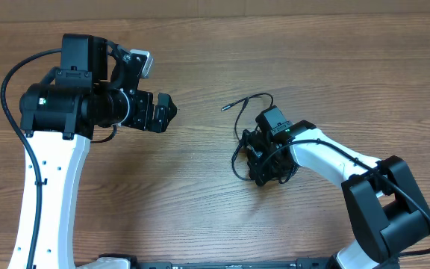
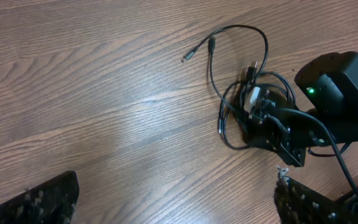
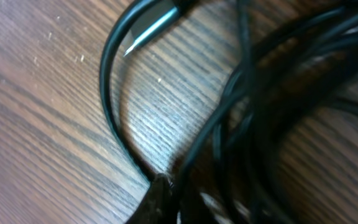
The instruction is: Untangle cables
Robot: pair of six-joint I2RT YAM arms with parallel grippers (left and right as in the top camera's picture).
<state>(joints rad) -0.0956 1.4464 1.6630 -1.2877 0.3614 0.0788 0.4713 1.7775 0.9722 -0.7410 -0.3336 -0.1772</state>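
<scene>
Broadly, a wood-grain bench (image 1: 200,45) fills every view, and both arms reach over it from the near edge. On its own side the left arm (image 1: 51,172) rises as a white link to a black wrist, well apart from the task's things. The right arm (image 1: 334,161) angles in from the other side towards the middle of the bench. The left fingers (image 1: 163,112) hang released, spread wide above bare wood; in the left wrist view their tips show only at the two lower corners, with nothing between them. The right fingers (image 1: 263,170) point down into the bundle and are clenched together. In the right wrist view their dark tips (image 3: 160,199) sit at the bottom edge, where a curved strand runs up against them; whether that strand is actually pinched cannot be told. The cables (image 1: 248,100) lie on the bench right of centre as a small tangle of thin black wire, most of it directly under and around the right fingers. One loose loop (image 2: 241,26) arcs out of the tangle on the far side and ends in a small plug end (image 2: 188,57) lying flat on the wood, clear of the bundle. Close up, a silver plug tip (image 3: 148,34) rests inside the curve of a strand, and the other wires beside it are blurred.
</scene>
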